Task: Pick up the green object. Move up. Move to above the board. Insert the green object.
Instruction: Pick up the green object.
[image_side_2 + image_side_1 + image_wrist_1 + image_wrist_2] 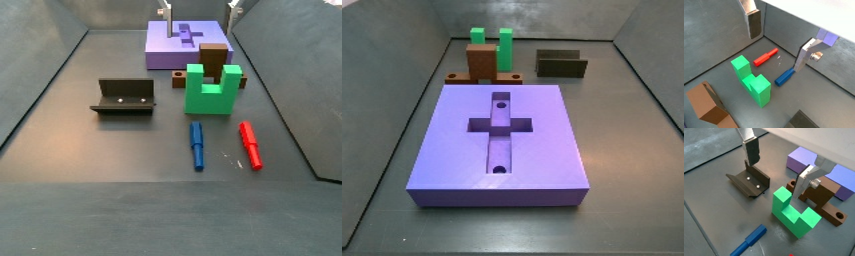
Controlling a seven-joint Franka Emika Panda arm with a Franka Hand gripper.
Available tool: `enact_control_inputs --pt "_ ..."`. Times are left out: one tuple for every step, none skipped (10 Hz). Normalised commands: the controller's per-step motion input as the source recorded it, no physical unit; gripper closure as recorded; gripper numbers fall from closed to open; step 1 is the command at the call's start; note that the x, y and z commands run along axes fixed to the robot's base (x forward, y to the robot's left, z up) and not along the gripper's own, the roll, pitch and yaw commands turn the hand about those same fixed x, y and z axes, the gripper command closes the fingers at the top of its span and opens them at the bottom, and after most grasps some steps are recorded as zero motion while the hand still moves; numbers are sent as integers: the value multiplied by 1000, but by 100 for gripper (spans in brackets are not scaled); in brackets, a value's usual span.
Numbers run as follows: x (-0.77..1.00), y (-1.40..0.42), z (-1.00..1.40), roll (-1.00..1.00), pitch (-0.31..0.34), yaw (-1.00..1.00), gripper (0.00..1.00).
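The green object [211, 90] stands on the floor with its two prongs up, right in front of a brown block [211, 55]. It shows in both wrist views [751, 80] [791, 213] and in a side view [489, 42]. The purple board [543, 135] with its cross-shaped recess lies flat beyond the brown block [171, 42] [807, 160]. My gripper [201, 8] hangs well above the green object, open and empty. In both wrist views [776, 47] [776, 177] the fingers [753, 22] [807, 178] stand wide apart with nothing between them.
The fixture [124, 97] [751, 180] [563, 63] stands beside the green object. A blue piece [197, 145] [785, 77] and a red piece [250, 145] [765, 57] lie on the floor near it. The brown block [707, 102] [481, 62] stands a little apart from the board's edge. Grey walls enclose the floor.
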Motion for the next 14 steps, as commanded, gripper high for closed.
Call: enact_control_inputs --pt "0 -40 0 0 0 0 0" --pt "74 -266 -80 0 -57 0 0" --pt "414 -380 -340 0 -83 0 0" --pt "257 -340 -469 -54 -207 0 0" --pt "217 -109 -397 -70 -166 0 0" --pt "0 0 -354 -20 -147 0 0" --pt "0 0 -206 -53 -116 0 0" --pt "0 -63 -249 -51 -116 0 0" --pt "0 -106 -386 -59 -154 0 0" --pt "0 -117 -423 -53 -161 0 0" --pt "0 -37 -380 -44 -149 0 0" --pt "-57 0 -283 -50 -129 0 0" --pt "-123 0 -206 -59 -130 0 0" --pt "-54 -6 -269 -44 -144 0 0"
